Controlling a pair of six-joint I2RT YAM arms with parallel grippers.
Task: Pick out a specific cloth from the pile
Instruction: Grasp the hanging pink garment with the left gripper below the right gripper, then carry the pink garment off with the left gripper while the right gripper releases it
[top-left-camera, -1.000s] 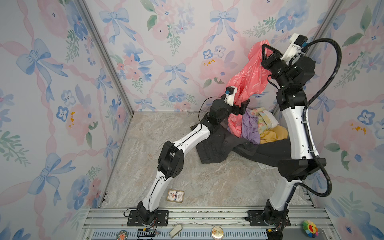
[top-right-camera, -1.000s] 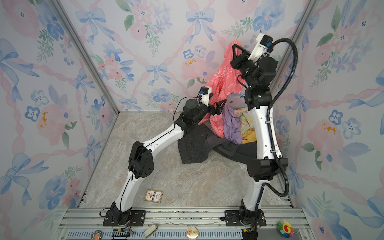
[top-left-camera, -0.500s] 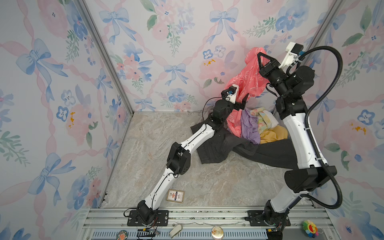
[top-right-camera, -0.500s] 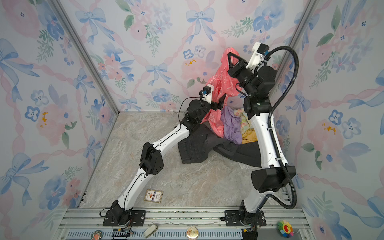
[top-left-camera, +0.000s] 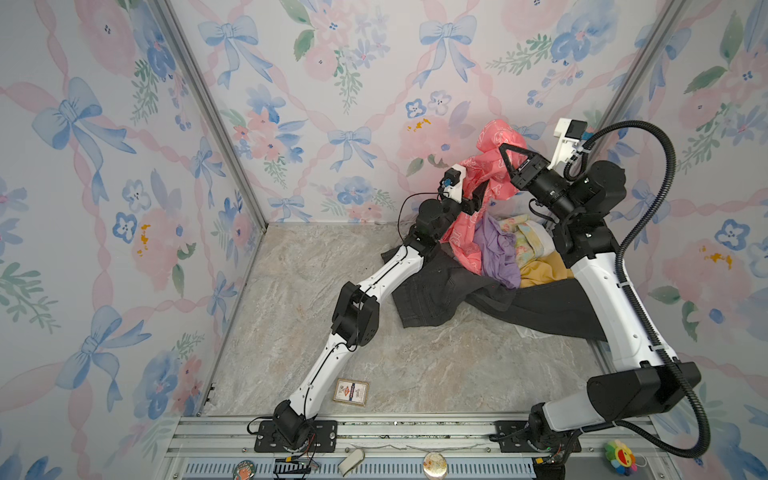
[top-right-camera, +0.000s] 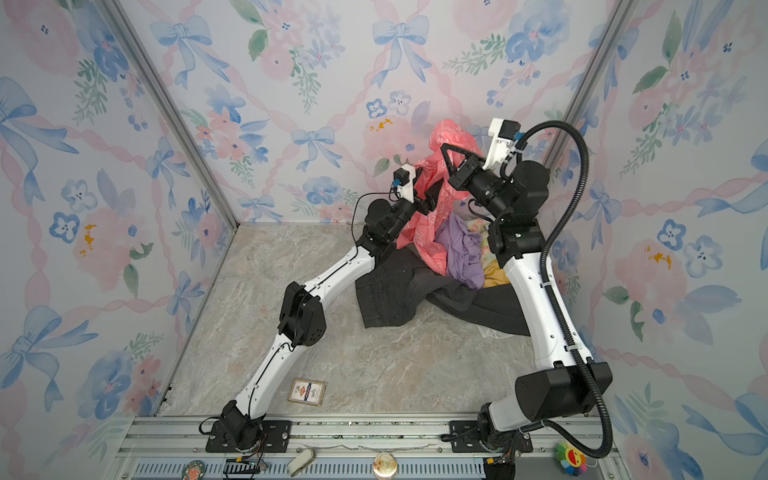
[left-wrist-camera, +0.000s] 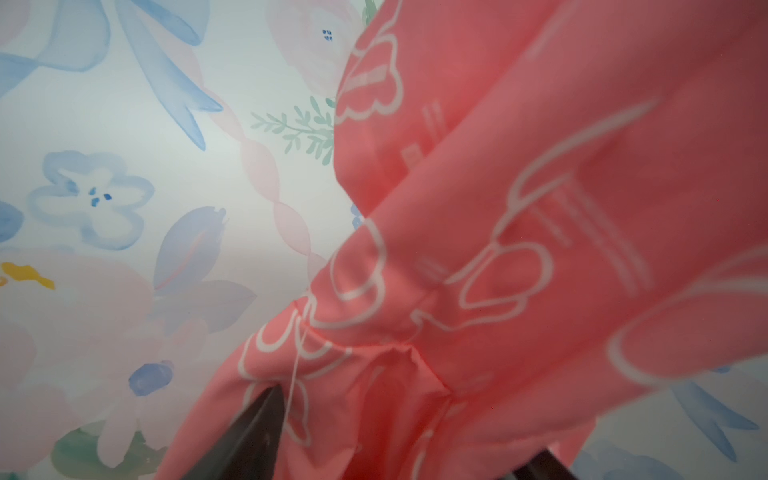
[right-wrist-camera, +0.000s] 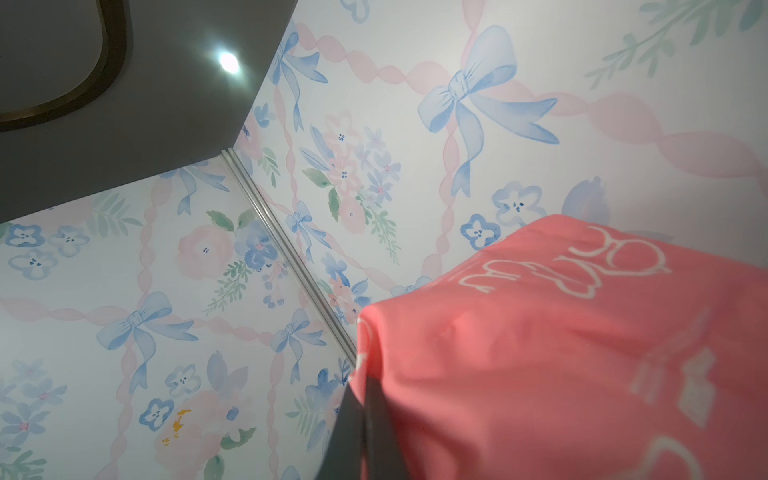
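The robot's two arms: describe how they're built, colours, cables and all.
Left arm and right arm both have white link shells and bulky black joint housings. Each wrist carries a white camera mount. A thick black corrugated hose loops along the right arm; a thin black cable arcs by the left wrist. The right end effector is black, with hollow triangular fingers.

The cloth (top-left-camera: 492, 143) hangs over the pile's (top-left-camera: 496, 249) left side, before the back wall (top-left-camera: 353, 83).

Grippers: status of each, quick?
Left gripper: open, jaws apart around the cloth.
Right gripper: shut on the cloth, high above the pile.
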